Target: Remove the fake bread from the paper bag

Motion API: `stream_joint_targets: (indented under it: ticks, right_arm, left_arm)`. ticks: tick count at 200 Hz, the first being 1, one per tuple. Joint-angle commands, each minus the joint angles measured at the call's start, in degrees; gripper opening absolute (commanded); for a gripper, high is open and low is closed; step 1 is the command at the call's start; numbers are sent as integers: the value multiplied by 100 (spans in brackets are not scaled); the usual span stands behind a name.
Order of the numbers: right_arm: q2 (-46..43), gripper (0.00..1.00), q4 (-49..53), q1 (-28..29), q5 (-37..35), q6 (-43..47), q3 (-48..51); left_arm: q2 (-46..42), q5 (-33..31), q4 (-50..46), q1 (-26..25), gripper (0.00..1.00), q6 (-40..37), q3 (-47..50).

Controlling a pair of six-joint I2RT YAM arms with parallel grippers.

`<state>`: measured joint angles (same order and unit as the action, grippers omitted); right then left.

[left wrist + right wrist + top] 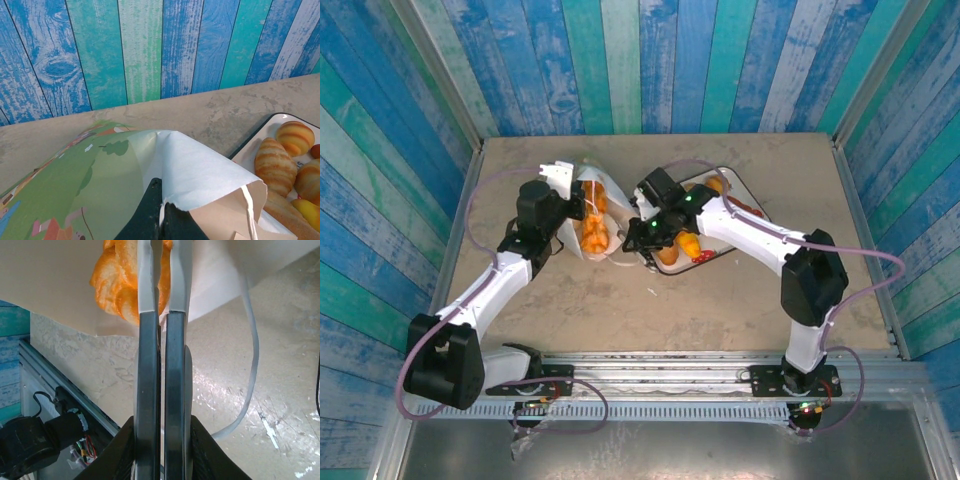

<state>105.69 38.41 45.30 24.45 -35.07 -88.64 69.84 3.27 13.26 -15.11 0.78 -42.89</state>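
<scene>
Fingers of the right gripper (161,260) stand pressed almost together, closed, reaching in at the near-right lip of the paper bag (195,170). An orange croissant (117,282) shows beside and between their tips, but I cannot tell whether they pinch the pastry or the paper. A white cord handle (250,340) hangs in a loose loop just right of those fingers, over the bare worktop (650,300).

The bag sits mid-worktop between the two grippers, its mouth held wide and turned upward and toward the right. The opening is longest from near to far. Inside it lies the fake bread (593,222): ridged orange pieces, one beyond the other along that same near-to-far line.

At the bag's far-left rim the left gripper (161,220) is closed on the paper, the white lip caught between its dark fingers. Left of that grip, the bag's outer face carries a green printed scene.

Just right of the bag lies a white tray (247,156) with a dark rim. It holds a golden ridged pastry (274,165) and, behind that, a rounder striped roll (295,137). Beyond the bag rises a plank wall (140,50) painted blue and green.
</scene>
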Motion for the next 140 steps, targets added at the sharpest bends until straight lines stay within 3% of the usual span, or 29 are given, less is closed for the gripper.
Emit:
stream_joint_targets:
  ticks: [1,46,140]
  right_arm:
    - [-409,1,-13,-12,217,136,78]
    - [-699,1,23,-12,634,135,327]
    - [-1530,1,77,-8,691,105,1001]
  left_arm:
    - [-42,-205,106,-9,1,-60,-118]
    - [140,-456,-7,-9,2,-19,-245]
    - [542,-671,0,-9,2,139,-452]
